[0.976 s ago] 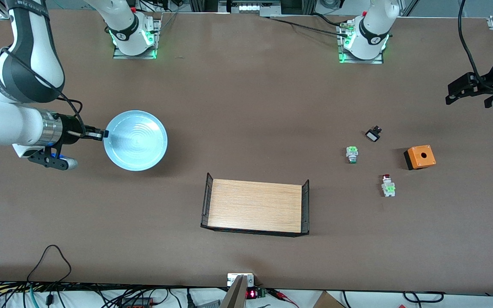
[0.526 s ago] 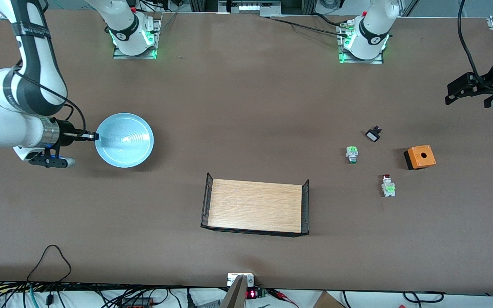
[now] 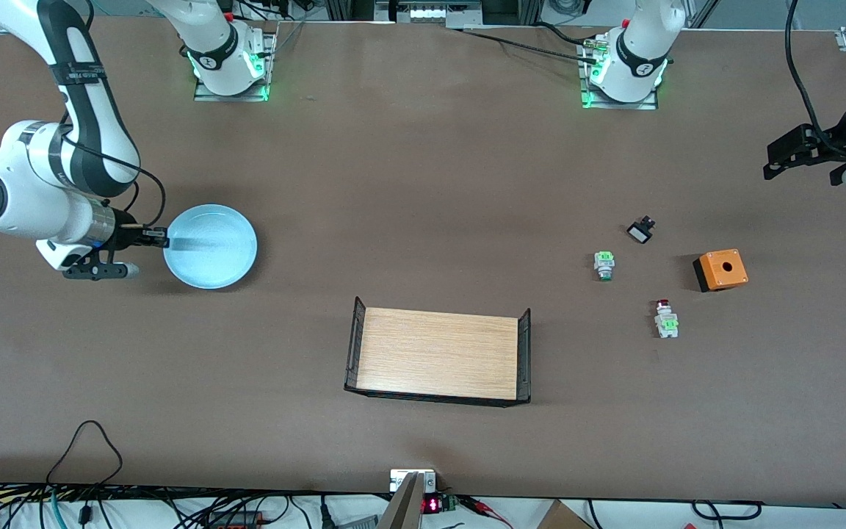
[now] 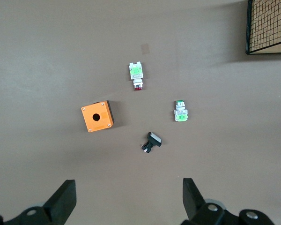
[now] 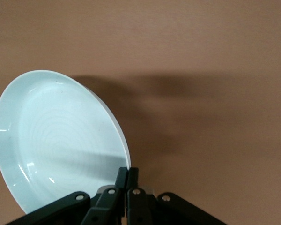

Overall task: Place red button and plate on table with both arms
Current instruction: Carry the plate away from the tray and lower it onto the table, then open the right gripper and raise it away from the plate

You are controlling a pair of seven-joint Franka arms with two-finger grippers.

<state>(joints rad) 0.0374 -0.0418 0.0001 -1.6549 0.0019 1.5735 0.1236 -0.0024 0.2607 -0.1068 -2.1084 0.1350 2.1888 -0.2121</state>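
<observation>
So the extra stuff on the brown surface: there's a light-wood tray point(image 3: 438, 355) with black mesh ends sitting around the middle, closer to the front camera than most things. Toward the left arm's end there's a little cluster. An orange box point(image 3: 721, 269) with a round hole in its top face and a black side. A switch with a green cap point(image 3: 604, 264) lies on its side, between the tray and the orange box. A small black-and-white switch point(image 3: 640, 231) sits a bit farther from the camera than both, tipped over. Cables point(image 3: 85, 470) run along the table edge nearest the camera.
</observation>
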